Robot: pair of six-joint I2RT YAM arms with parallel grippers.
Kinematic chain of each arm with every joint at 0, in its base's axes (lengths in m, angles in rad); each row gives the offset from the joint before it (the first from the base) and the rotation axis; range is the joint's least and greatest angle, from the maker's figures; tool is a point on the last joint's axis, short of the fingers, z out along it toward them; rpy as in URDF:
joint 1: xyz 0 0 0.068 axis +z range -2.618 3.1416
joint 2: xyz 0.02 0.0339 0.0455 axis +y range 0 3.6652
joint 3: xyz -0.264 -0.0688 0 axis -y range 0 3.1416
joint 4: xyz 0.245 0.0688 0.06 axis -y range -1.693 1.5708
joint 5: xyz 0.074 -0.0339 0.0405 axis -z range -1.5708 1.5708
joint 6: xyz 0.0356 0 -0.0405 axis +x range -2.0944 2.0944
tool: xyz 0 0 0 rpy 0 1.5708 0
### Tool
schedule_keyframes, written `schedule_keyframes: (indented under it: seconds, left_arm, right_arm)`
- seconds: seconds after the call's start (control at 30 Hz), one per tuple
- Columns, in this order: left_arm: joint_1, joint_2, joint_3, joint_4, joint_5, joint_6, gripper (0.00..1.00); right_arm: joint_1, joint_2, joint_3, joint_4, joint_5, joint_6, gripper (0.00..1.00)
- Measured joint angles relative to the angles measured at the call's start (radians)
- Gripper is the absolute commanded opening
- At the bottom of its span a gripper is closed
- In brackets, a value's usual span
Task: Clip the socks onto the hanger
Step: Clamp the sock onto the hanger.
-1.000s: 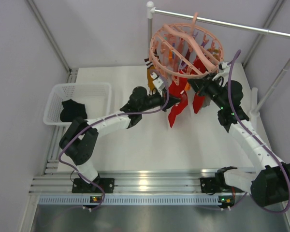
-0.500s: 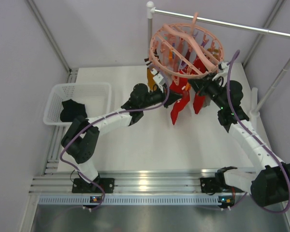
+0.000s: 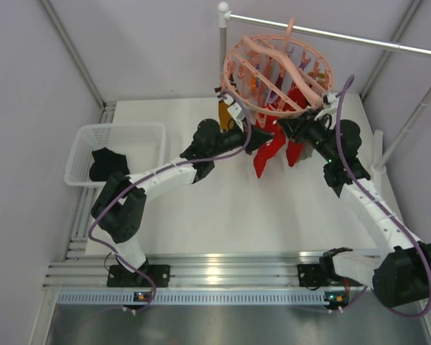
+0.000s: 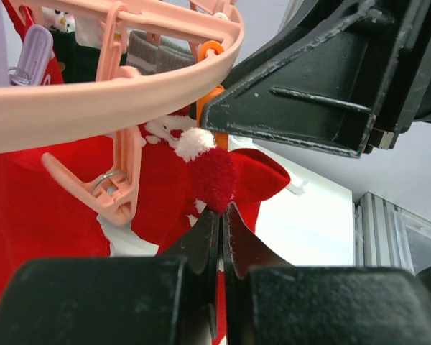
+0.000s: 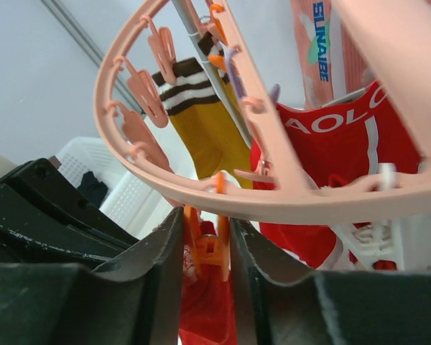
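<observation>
The salmon-pink hanger (image 3: 228,72) hangs from a rail, and its ring (image 5: 287,205) crosses both wrist views. My left gripper (image 3: 253,140) is shut on the top of a red sock (image 4: 215,176) and holds it just under the ring (image 4: 93,108), at an orange clip (image 4: 210,97). My right gripper (image 3: 291,129) meets it from the right; its fingers are slightly open around that orange clip (image 5: 210,251), one on each side. The red sock (image 3: 267,154) dangles below. Other socks hang clipped: a red one (image 3: 296,151), a yellow striped one (image 5: 201,129), a red lettered one (image 5: 345,144).
A white mesh basket (image 3: 151,129) at the table's left holds a black sock (image 3: 108,164). The metal rail (image 3: 345,36) runs to the right from a white post (image 3: 223,29). Empty pink clips (image 4: 118,194) dangle close to my left fingers.
My left gripper has risen and moved right with the red sock, bringing its top up to the orange clip. The right arm has stayed in place.
</observation>
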Motion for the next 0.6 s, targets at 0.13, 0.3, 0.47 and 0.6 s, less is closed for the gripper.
schedule_keyframes:
  seconds: [0.13,0.3,0.47,0.6]
  left_arm:
    - [0.0,0.009,0.006,0.0,0.001,0.0,0.0]
    - [0.0,0.037,0.024,-0.006,0.005,0.006,0.29]
    - [0.0,0.039,0.025,-0.018,0.02,0.011,0.55]
    - [0.005,0.025,-0.003,-0.018,0.028,0.03,0.59]
  right_arm:
    - [0.0,-0.006,0.0,-0.005,-0.017,-0.006,0.52]
    - [0.0,-0.006,0.0,-0.024,-0.022,-0.007,0.56]
    - [0.0,-0.006,0.0,-0.024,-0.022,-0.007,0.55]
    - [0.0,-0.006,0.0,-0.027,-0.021,-0.007,0.55]
